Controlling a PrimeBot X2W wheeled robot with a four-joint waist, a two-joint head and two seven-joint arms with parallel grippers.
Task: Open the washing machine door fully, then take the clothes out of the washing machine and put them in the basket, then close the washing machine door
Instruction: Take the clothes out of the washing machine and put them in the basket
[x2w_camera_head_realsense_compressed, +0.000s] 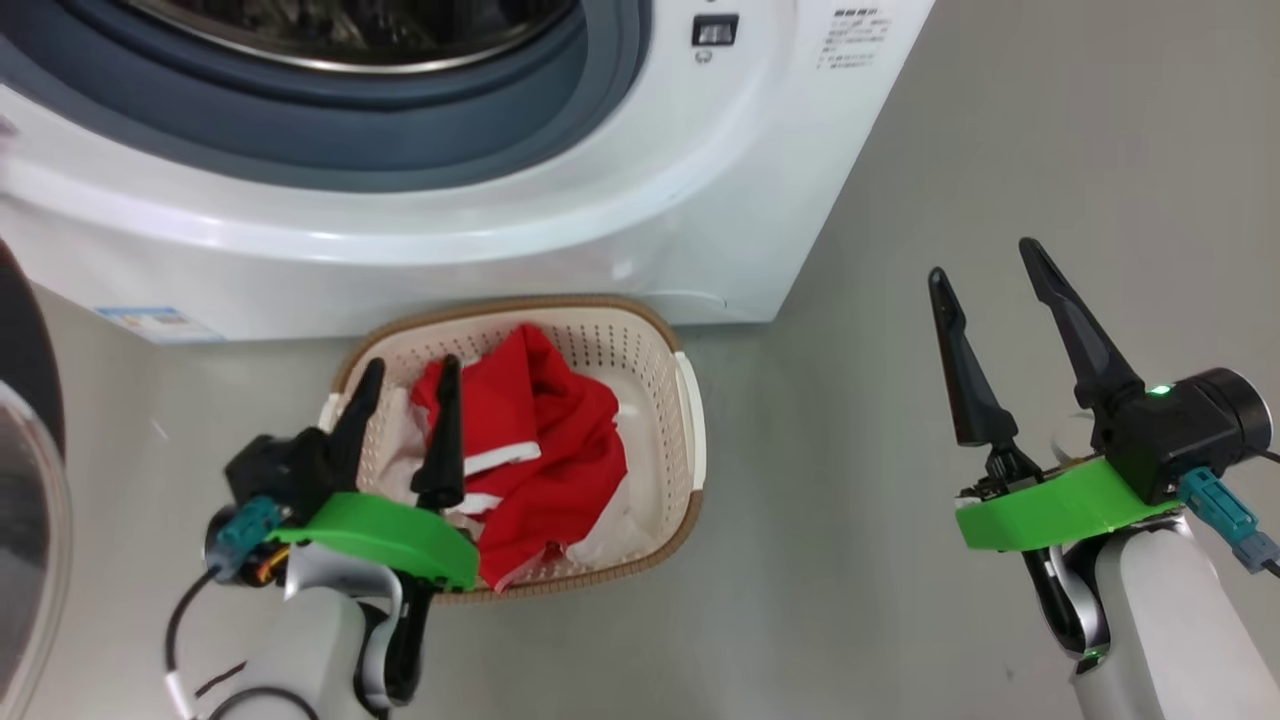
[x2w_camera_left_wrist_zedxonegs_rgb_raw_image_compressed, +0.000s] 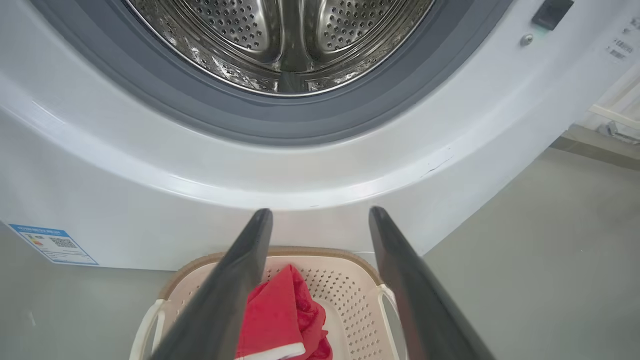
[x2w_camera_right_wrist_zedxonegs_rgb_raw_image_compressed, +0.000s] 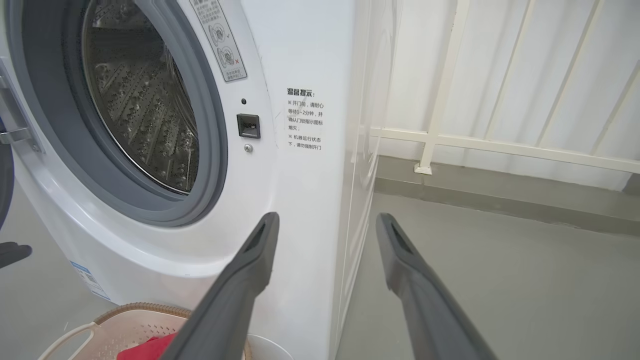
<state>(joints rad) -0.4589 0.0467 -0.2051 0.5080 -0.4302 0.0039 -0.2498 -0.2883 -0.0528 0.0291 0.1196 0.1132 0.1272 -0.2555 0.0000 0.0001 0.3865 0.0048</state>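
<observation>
The white washing machine (x2w_camera_head_realsense_compressed: 560, 230) stands open, its steel drum (x2w_camera_left_wrist_zedxonegs_rgb_raw_image_compressed: 280, 40) showing no clothes inside. The washing machine door (x2w_camera_head_realsense_compressed: 25, 500) hangs swung out at the far left, dark rim and glass bowl partly in view. On the floor before the machine sits the cream basket (x2w_camera_head_realsense_compressed: 660, 340) with red clothes (x2w_camera_head_realsense_compressed: 540, 440) heaped in it. My left gripper (x2w_camera_head_realsense_compressed: 410, 375) hovers open over the basket's left side, nothing between its fingers. My right gripper (x2w_camera_head_realsense_compressed: 985, 260) is open and empty above bare floor, well right of the basket.
Grey floor (x2w_camera_head_realsense_compressed: 1050, 150) spreads to the right of the machine. A white railing (x2w_camera_right_wrist_zedxonegs_rgb_raw_image_compressed: 450, 140) and wall run behind it in the right wrist view. A blue label sticker (x2w_camera_left_wrist_zedxonegs_rgb_raw_image_compressed: 52, 243) is on the machine's lower left front.
</observation>
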